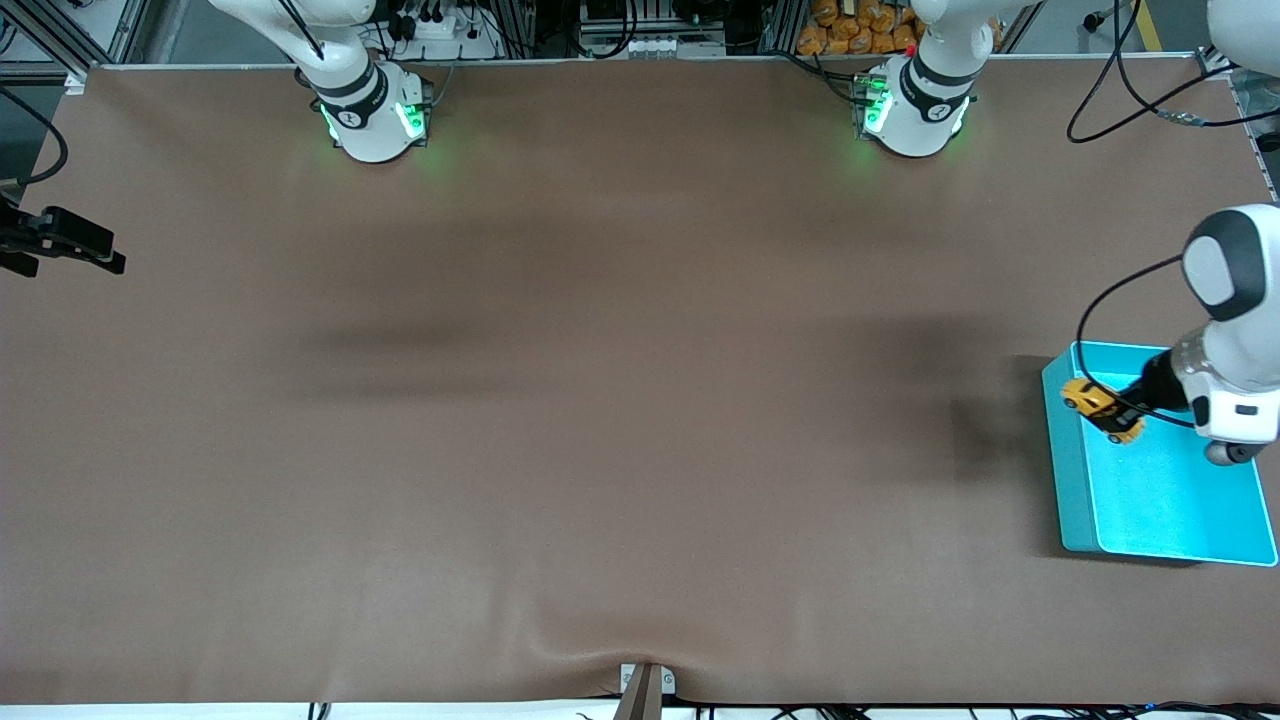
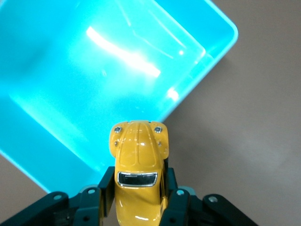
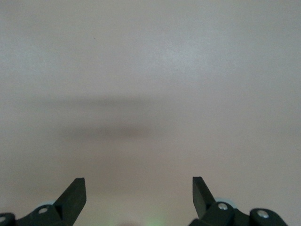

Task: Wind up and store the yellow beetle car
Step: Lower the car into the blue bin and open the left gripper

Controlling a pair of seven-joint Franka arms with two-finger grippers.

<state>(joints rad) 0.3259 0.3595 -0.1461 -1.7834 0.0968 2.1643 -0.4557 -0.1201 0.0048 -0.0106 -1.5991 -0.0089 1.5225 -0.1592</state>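
My left gripper is shut on the yellow beetle car, a tiny glossy yellow-orange toy. It holds the car in the air over the corner of the teal bin that lies toward the robots' bases. In the left wrist view the car sits between the dark fingers, nose out over the bin's wall. My right gripper waits open and empty over bare table at the right arm's end; its fingertips stand wide apart in the right wrist view.
The teal bin holds nothing inside and stands at the left arm's end of the brown table, close to its edge. A black cable loops off the left wrist above the bin.
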